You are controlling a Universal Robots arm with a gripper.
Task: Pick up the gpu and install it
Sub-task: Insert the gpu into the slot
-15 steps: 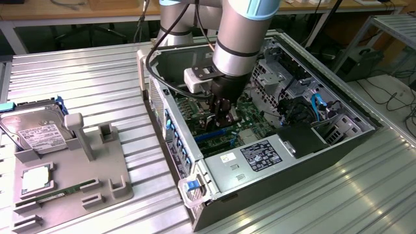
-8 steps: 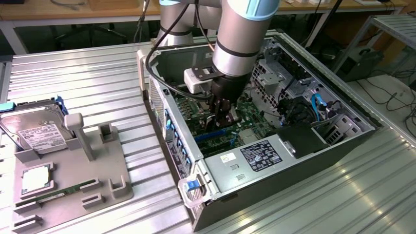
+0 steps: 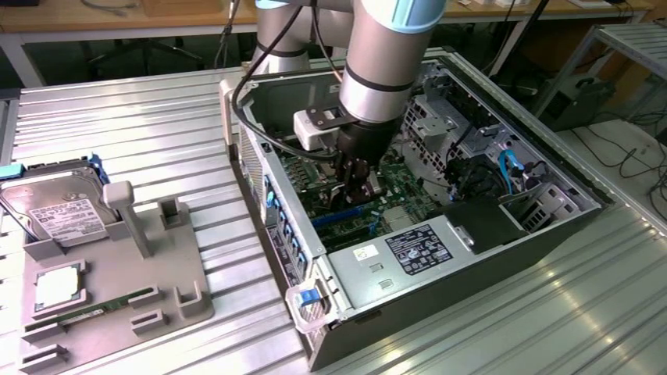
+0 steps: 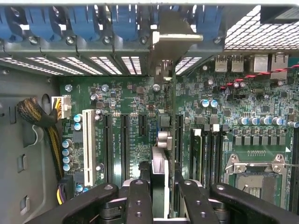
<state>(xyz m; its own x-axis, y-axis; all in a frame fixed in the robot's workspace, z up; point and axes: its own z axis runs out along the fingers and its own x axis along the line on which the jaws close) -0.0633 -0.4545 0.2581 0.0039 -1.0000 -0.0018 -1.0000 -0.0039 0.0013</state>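
Note:
My gripper [image 3: 355, 186] is down inside the open computer case [image 3: 542, 226], over the green motherboard [image 3: 401, 191]. In the wrist view the gpu [image 4: 160, 161] shows edge-on between my two black fingers [image 4: 138, 201], which are shut on it. Its silver bracket [image 4: 171, 33] reaches the case's rear slot openings under the blue clips [image 4: 124, 21]. The card stands upright over the board, lined up between the long black expansion slots [image 4: 124, 144]. Whether its edge sits in a slot is hidden by the card itself.
A grey parts holder [image 3: 156, 273] lies at the exterior view's left with a silver hard drive [image 3: 58, 207], a CPU [image 3: 58, 285] and a RAM stick [image 3: 94, 312]. Inside the case are a power supply [image 3: 417, 250], blue cables [image 3: 508, 168], a CPU socket [image 4: 254, 173] and a braided cable bundle [image 4: 32, 114].

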